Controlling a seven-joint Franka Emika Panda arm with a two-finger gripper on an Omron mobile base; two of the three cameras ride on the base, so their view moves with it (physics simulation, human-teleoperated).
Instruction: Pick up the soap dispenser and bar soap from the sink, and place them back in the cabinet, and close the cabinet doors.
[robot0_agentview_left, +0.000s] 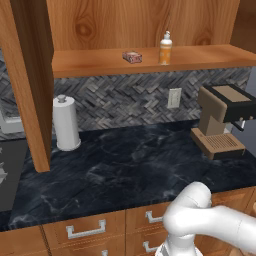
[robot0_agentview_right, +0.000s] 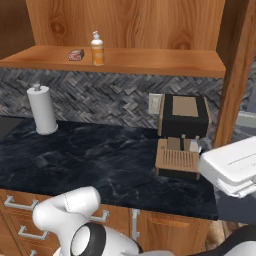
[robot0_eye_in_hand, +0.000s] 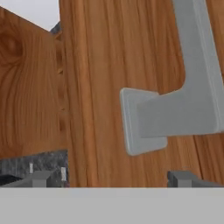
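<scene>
The orange soap dispenser (robot0_agentview_left: 165, 48) (robot0_agentview_right: 97, 49) stands upright on the wooden shelf of the open cabinet (robot0_agentview_left: 200, 57) (robot0_agentview_right: 165, 61). Just to its left on the same shelf lies the reddish-brown bar soap (robot0_agentview_left: 132, 57) (robot0_agentview_right: 76, 55). Both cabinet doors stand swung open: the left one (robot0_agentview_left: 30, 85) is seen edge-on, and so is the right one (robot0_agentview_right: 239, 75). In the hand view my gripper (robot0_eye_in_hand: 113, 179) is open, close to a door panel (robot0_eye_in_hand: 96, 87), with the silver bar handle (robot0_eye_in_hand: 175, 113) off to the upper right and untouched. A dark strip of the sink (robot0_agentview_left: 9, 172) shows at the far left.
A white paper-towel roll (robot0_agentview_left: 65, 123) (robot0_agentview_right: 42, 110) stands on the black marble counter (robot0_agentview_left: 130, 170) (robot0_agentview_right: 90, 160). A brown coffee machine (robot0_agentview_left: 222, 120) (robot0_agentview_right: 182, 135) sits at the right. Drawers with silver handles (robot0_agentview_left: 85, 230) run below the counter.
</scene>
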